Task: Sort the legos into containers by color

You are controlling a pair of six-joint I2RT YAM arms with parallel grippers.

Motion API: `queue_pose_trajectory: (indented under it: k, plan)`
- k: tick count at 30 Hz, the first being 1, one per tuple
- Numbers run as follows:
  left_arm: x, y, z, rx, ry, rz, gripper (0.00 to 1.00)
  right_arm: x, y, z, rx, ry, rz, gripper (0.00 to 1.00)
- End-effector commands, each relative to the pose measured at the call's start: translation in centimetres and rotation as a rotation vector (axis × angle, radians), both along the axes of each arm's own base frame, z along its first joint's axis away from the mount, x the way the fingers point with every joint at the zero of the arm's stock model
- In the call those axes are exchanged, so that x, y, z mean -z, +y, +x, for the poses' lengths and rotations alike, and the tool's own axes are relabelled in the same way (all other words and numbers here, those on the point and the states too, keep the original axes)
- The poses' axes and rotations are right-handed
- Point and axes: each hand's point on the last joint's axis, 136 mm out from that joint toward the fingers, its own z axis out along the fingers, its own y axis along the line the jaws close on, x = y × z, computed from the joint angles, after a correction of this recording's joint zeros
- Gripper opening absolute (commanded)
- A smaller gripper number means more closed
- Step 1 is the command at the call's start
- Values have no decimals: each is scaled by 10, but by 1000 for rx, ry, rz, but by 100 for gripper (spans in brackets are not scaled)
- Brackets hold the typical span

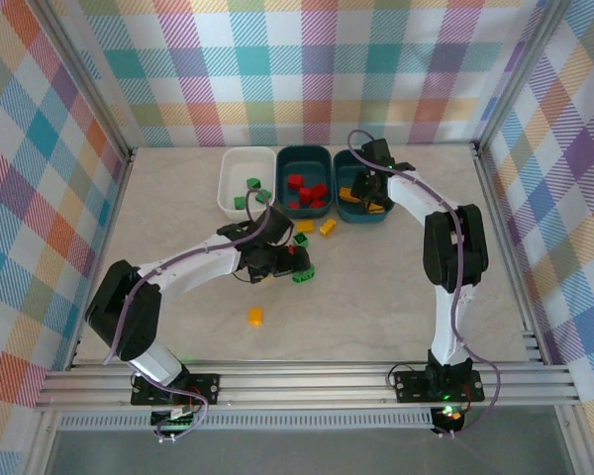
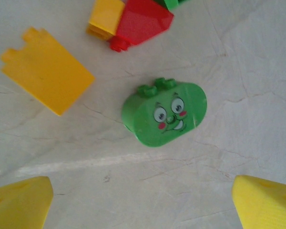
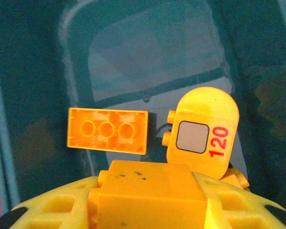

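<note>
Up at twelve o'clock on the table the containers stand in a row: a white tub [image 1: 243, 163] with a few green legos, a middle teal tub [image 1: 306, 150] with red ones, and a right teal tub [image 1: 348, 215] with yellow. The left gripper [image 2: 143, 205] hangs released, jaws wide, with a green face brick [image 2: 164, 117] on the bare table just ahead of its fingertips [image 2: 24, 202] and nothing between them. I'd worry about the brick's rounded ends: a squeeze off-centre could squirt it sideways. A careless descent might also shove the yellow brick [image 2: 47, 76] at its ten o'clock or the red brick [image 2: 143, 21] at twelve. The right gripper [image 1: 371, 190] hovers over the yellow tub. A yellow block [image 3: 150, 195] lies hard against its finger [image 3: 52, 210], and I cannot tell whether that is a grasp or a letting-go. Dropped from there, the block could land on the "120" brick [image 3: 202, 131] and tip out of place. From above you get the whole layout, plus a stray orange brick [image 1: 255, 316] at six o'clock from the left claw. The left wrist camera adds the painted face and the gap around that brick. The right wrist camera picks out an upturned orange brick [image 3: 107, 130] on the tub floor, which is a mere smudge under the arm from overhead.
</note>
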Motion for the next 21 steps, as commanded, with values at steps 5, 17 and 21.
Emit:
queue_pose_trajectory:
  k: [5,17,21]
  plan:
    - [7,-20,7,-6,-1,35,100,-43,10,6,-23,-80,50,69]
    - [33,-40,29,-44,28,58,99,-97,-5,-97,-24,-227,105,74]
    - [47,-44,33,-41,52,90,96,-84,-9,-136,-28,-193,148,74]
